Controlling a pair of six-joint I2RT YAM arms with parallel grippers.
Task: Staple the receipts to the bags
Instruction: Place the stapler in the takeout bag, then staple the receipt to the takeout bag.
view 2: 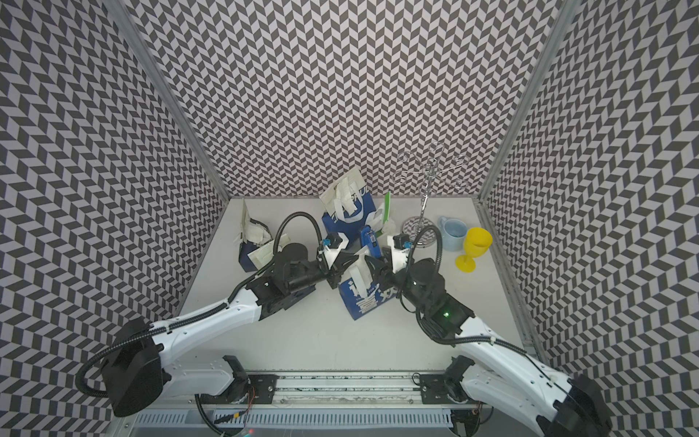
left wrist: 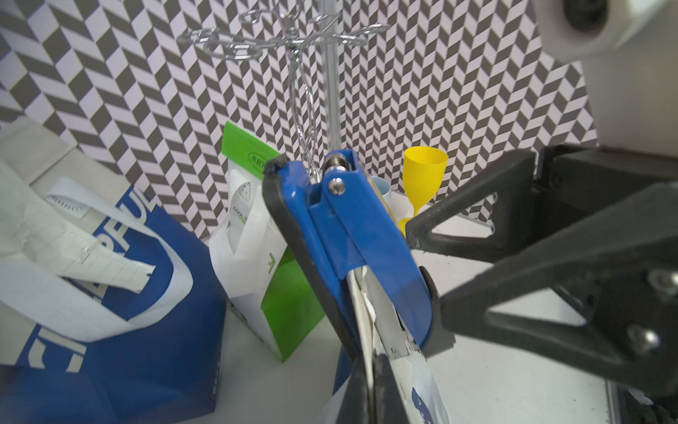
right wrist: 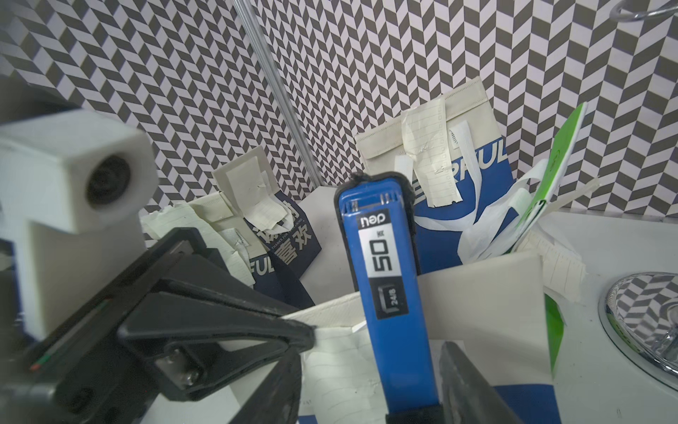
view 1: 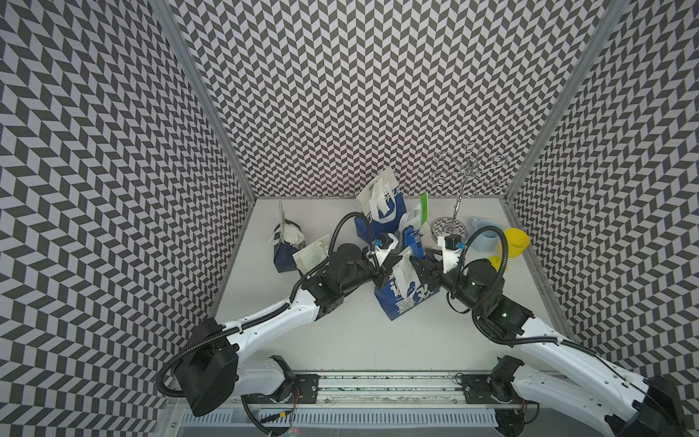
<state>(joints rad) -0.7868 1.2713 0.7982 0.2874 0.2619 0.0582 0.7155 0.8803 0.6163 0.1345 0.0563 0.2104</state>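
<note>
Pinching the receipt (right wrist: pixel 337 367) onto the folded top of the centre blue bag (view 1: pixel 406 302) is the left gripper (right wrist: pixel 306 336), jaws closed tight on the paper. Bag stands in the middle of the table (view 1: pixel 340 340), white handles flopped over its lettered face. Blue stapler (left wrist: pixel 352 235) stands nearly upright on that same top edge, hinge end up, paper fed into its mouth. Right gripper (left wrist: pixel 425 275) straddles the stapler with jaws parted; the right wrist view shows a gap on one side, so it has no clamp on it. Crowded behind: tall blue bag (view 1: pixel 393 217) with receipts hanging off it, and green-and-white bag (left wrist: pixel 286 301), both just beside the stapler. Wire cup stand (view 1: pixel 452 227) sits right behind the right wrist, with pale blue mug (view 1: pixel 482 236) and yellow goblet (view 2: pixel 477 242) past it. Two more blue bags (view 1: pixel 283 259) stand near the left wall, one partly under the left forearm.
</note>
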